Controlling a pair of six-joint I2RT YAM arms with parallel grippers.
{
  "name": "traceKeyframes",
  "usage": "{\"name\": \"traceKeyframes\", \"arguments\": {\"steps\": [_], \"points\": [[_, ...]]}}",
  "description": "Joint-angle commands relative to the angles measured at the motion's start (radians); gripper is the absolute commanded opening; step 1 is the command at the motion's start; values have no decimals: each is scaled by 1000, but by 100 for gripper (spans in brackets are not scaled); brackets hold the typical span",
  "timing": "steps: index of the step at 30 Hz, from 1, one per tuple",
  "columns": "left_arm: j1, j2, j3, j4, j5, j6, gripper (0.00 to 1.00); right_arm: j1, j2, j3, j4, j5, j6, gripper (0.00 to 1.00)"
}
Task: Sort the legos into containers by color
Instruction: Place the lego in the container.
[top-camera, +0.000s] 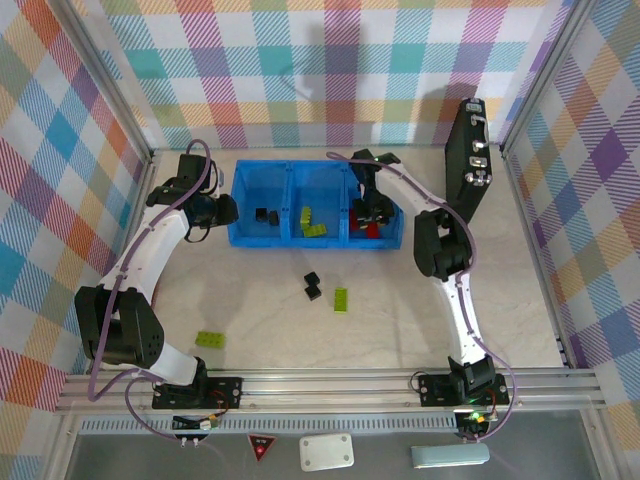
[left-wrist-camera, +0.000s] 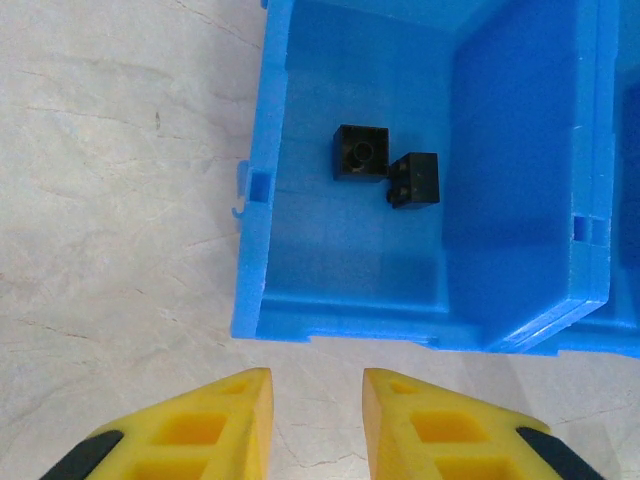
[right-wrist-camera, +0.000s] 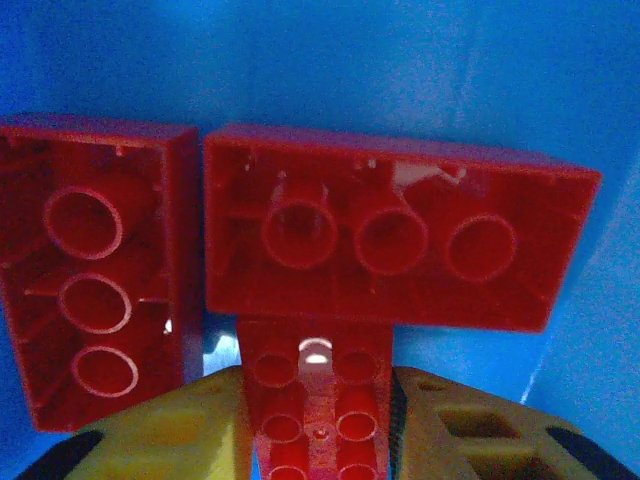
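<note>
While the right end effector (right-wrist-camera: 320, 410) clamps a red lego (right-wrist-camera: 318, 445) inside the tray's (top-camera: 290, 241) right compartment (right-wrist-camera: 400, 60), the left end effector (left-wrist-camera: 316, 415) hangs with its fingers apart beside the left compartment (left-wrist-camera: 340, 260), which holds two black legos (left-wrist-camera: 361, 152).

Legos (top-camera: 312, 222) seemingly part-sorted in blue tray (top-camera: 250, 192)

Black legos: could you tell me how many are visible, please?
4 black legos: two in the tray's left compartment, two on the table in front of it. More may be hidden.
</note>
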Motion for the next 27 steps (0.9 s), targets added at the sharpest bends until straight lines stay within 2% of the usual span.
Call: {"name": "traceKeyframes", "arguments": {"steps": [1, 8, 14, 27], "points": [[12, -28, -9, 1, 10, 19, 30, -8, 36, 63, -17, -20, -4, 37], [12, -21, -9, -1, 12, 19, 30, -14, 104, 166, -24, -35, 13, 38], [12, -14, -9, 1, 12, 19, 30, -15, 103, 179, -13, -49, 34, 45], [12, -7, -11, 2, 11, 17, 30, -14, -83, 101, -4, -112, 67, 48]]}}
